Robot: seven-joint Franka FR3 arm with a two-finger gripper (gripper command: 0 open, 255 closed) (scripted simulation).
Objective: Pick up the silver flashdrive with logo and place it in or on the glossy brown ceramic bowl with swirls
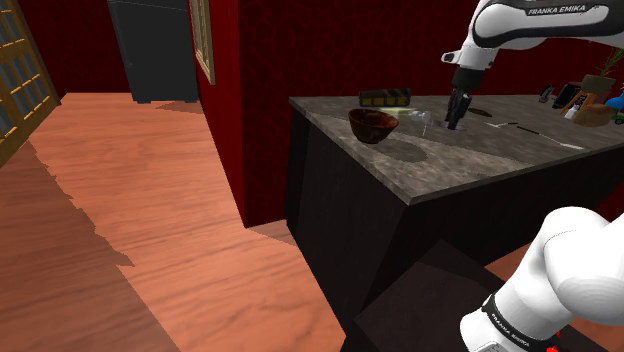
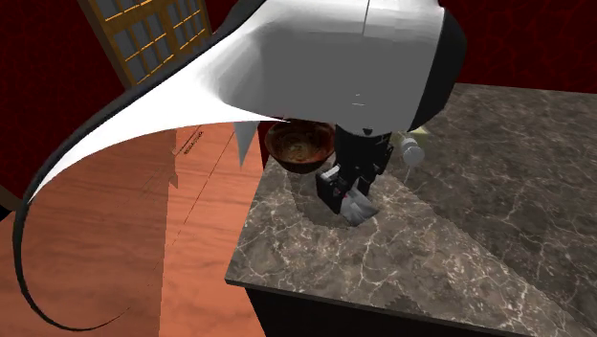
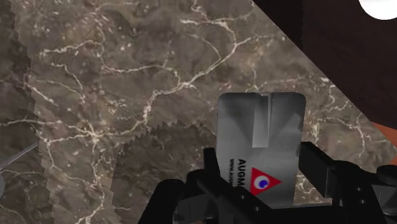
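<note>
tool (image 3: 259, 170) clenched on the silver flashdrive (image 3: 257, 143), fingers (image 3: 316, 170) clasping its two long sides near the logo end. drive's long axis runs along the fingers, plain end projecting past the tips toward the marble counter (image 3: 127, 95); contact with it cannot be told. drive sits low over the counter, just beside the brown bowl (image 2: 299, 146).

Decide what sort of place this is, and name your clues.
Probably a room in a house, perhaps a kitchen: a marble-topped counter, a wooden floor, red walls and a brown bowl.
</note>
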